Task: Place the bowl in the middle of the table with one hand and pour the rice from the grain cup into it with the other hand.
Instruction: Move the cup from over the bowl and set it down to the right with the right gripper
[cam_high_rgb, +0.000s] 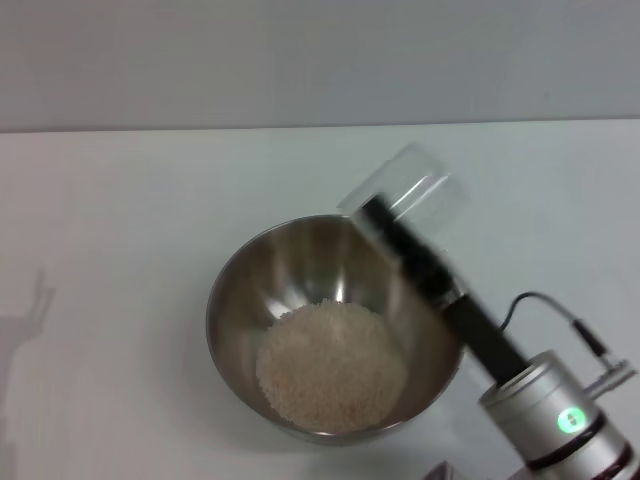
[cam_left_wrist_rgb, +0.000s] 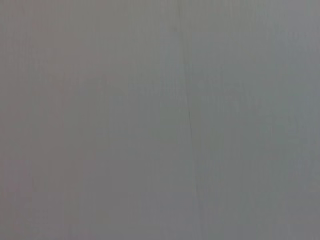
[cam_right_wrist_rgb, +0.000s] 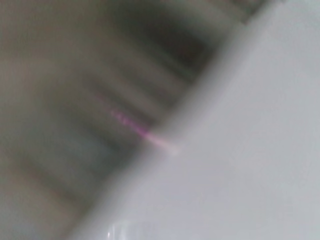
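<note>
The steel bowl (cam_high_rgb: 228, 290) stands on the white table (cam_high_rgb: 110, 230) near its middle, with a mound of rice (cam_high_rgb: 332, 366) in its bottom. My right gripper (cam_high_rgb: 380, 217) reaches in from the lower right and is shut on the clear grain cup (cam_high_rgb: 418, 186). The cup is held tipped over, just above and behind the bowl's far right rim, and looks empty. My left gripper is out of the head view. The left wrist view shows only a plain grey surface.
A grey wall (cam_high_rgb: 300, 60) runs behind the table. The right arm's silver wrist (cam_high_rgb: 555, 410) with a green light and a black cable sits low at the right. A faint shadow (cam_high_rgb: 30, 320) lies on the table's left side.
</note>
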